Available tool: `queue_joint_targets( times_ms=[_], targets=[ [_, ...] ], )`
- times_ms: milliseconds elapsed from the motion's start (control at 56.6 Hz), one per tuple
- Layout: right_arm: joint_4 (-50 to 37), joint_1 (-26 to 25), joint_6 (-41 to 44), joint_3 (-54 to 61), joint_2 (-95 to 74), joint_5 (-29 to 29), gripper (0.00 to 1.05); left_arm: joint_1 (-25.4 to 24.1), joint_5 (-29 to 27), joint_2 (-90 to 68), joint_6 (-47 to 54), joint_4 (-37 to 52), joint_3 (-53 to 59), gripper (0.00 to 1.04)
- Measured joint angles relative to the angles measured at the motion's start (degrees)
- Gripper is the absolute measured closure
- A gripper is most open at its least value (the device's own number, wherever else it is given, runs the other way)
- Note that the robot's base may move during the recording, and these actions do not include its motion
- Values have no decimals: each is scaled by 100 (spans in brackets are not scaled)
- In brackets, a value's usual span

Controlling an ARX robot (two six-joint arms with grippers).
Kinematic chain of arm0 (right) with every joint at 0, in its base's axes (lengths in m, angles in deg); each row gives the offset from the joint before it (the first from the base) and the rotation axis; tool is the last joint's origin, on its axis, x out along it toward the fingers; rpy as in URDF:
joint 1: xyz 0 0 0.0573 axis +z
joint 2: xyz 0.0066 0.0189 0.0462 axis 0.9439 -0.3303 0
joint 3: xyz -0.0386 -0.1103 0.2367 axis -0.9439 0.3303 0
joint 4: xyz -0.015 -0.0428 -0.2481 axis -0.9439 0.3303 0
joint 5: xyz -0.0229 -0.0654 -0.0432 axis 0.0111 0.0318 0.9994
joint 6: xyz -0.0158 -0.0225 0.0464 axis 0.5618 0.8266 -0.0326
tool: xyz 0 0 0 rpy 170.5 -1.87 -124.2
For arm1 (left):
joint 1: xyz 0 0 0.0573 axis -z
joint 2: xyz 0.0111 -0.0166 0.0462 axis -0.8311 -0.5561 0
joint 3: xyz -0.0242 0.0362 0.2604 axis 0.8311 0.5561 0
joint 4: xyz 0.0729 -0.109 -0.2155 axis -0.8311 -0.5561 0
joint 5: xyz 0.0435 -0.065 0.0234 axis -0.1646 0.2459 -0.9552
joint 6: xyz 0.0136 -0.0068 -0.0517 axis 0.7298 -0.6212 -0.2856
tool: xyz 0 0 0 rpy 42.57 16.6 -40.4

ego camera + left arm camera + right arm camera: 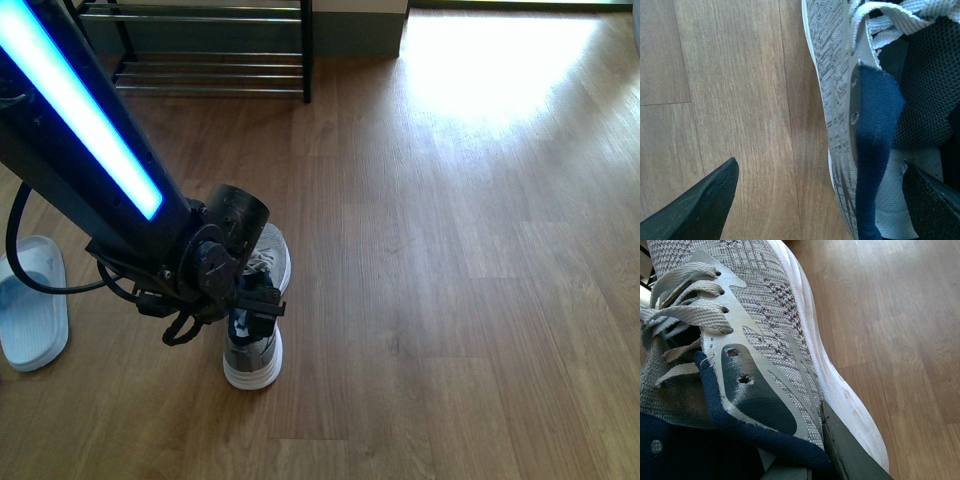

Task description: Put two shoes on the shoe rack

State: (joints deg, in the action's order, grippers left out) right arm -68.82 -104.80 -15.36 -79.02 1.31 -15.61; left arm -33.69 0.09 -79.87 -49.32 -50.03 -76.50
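Left gripper (820, 165) gapes astride the side wall of the grey sneaker (270, 255), shoe on the floor (450, 250) well short of the shoe rack (210, 72); a pinch on soft knit collar alone may let it sag or slip in the lift. Right gripper (812, 465) shows one finger (850, 455) on the outer wall, and the gripper is shut

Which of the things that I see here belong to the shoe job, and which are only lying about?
Belong to the job:
two grey sneakers
shoe rack

Not of the job, only surroundings:
pale blue slide
wooden floor
grey wall base
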Motion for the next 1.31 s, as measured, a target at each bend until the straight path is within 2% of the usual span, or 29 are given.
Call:
queue_joint_targets(
  times_ms=[53,106,760,954,1307],
  targets=[
    [0,0,0,0,0,0,104,22,-2,-57,15,-39,-63,9],
    [0,0,0,0,0,0,104,37,-22,-109,20,-76,-116,14],
    [0,0,0,0,0,0,104,57,-87,-173,46,90,37,104],
    [0,0,0,0,0,-2,104,-59,-197,326,-4,640,846,103],
    [0,0,0,0,0,0,104,-232,-382,2636,-203,1727,2662,103]
  ],
)
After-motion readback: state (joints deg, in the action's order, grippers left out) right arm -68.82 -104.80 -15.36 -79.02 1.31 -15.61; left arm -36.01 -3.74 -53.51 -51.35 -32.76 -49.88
